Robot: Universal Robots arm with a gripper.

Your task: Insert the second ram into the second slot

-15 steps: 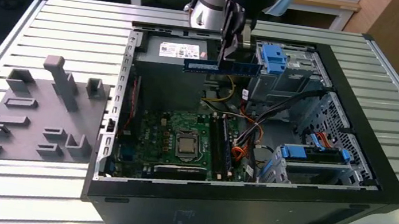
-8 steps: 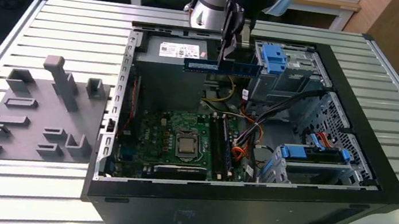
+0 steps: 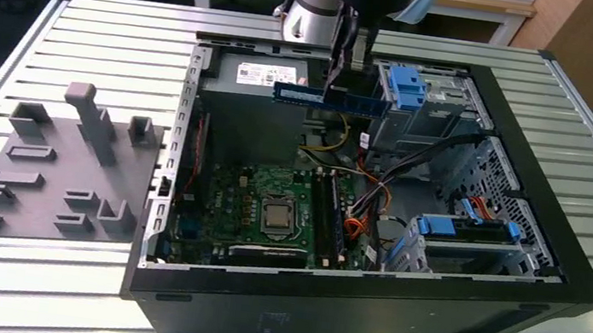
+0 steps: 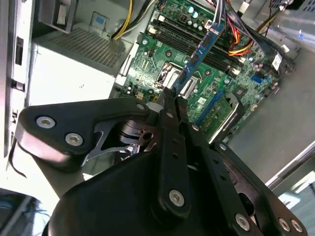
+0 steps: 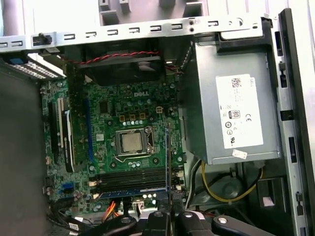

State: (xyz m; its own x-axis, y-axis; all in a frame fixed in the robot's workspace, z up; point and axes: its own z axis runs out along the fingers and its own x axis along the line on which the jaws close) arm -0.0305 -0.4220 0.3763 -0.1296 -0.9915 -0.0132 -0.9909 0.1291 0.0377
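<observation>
Hand (image 3: 344, 88) clamped on second ram (image 3: 296, 94), above open computer case (image 3: 369, 318), slatted metal table (image 3: 119, 31)

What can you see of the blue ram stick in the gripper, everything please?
The second ram is a thin, long, flat blue circuit board with small dark chips along its face. It hangs level, standing on its long edge, over the open computer case, above the motherboard and not in a slot. The gripper is shut on it near its middle; nothing else touches it.
</observation>
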